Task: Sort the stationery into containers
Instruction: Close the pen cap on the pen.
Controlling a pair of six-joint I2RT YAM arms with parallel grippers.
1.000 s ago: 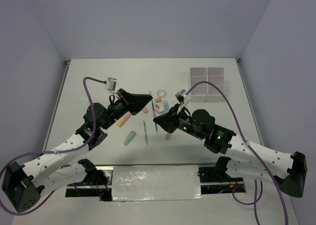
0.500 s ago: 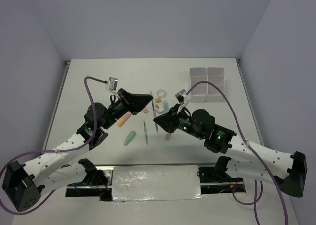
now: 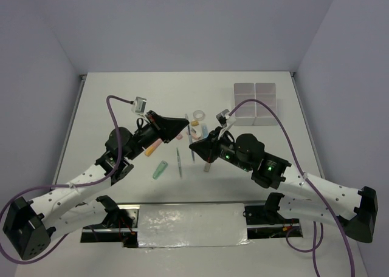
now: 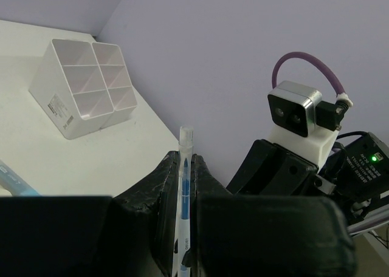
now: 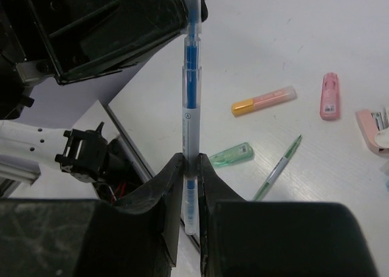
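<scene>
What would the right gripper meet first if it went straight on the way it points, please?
Probably the left gripper: the pen that both grip runs straight from the right gripper to it, though depth is unclear.

Both arms are the same build, basically. Left arm [image 3: 67,189] and right arm [image 3: 328,195] have white shells dotted with rows of small holes and chunky black joint housings. Their black bases [image 3: 24,231] sit at about 8 and 4 o'clock in the overhead view. A purple cable [image 3: 112,101] loops off each arm to a small white-and-grey camera box [image 3: 139,104]. Green lights [image 3: 265,166] glow on the right arm's black joints. Left gripper [image 3: 184,120] and right gripper [image 3: 192,147] are matte black wedges with flat fingers [image 5: 164,228].
</scene>
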